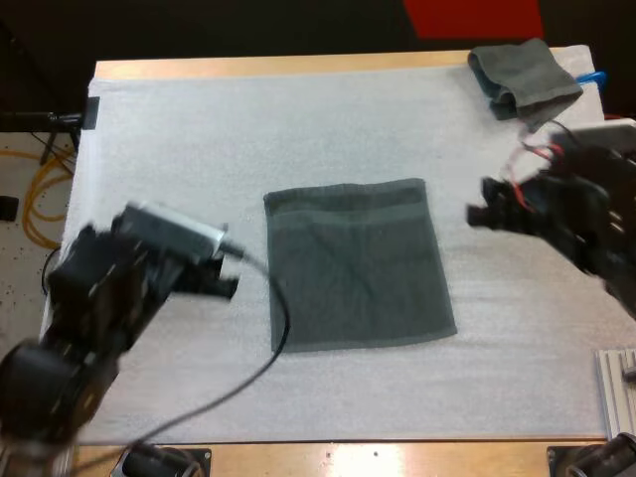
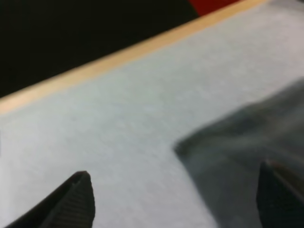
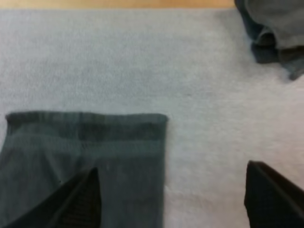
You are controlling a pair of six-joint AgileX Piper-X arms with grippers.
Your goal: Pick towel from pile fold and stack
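A dark grey-green flat towel (image 1: 358,263) is spread in the middle of the white mat (image 1: 179,139), which is laid on the wooden worktop (image 1: 298,66). The cloth looks soft and slightly fluffy, with shallow wrinkles, while the mat has a fine foamy grain. The towel's outline is nearly square, so a long axis cannot be told with certainty. A woven band is seen along its far edge, and this band runs across the mat from left to right. The towel is turned slightly, so that its near edge is shifted a little to the right.

A crumpled towel (image 1: 525,78) of the same cloth is bunched into a lump at the far right corner of the mat, well apart from the flat one.

The left tool (image 1: 227,270) is held just beside the flat towel's left edge, with its black fingers spread apart. The right tool (image 1: 479,204) is held near the towel's right edge, and its fingers are spread too.
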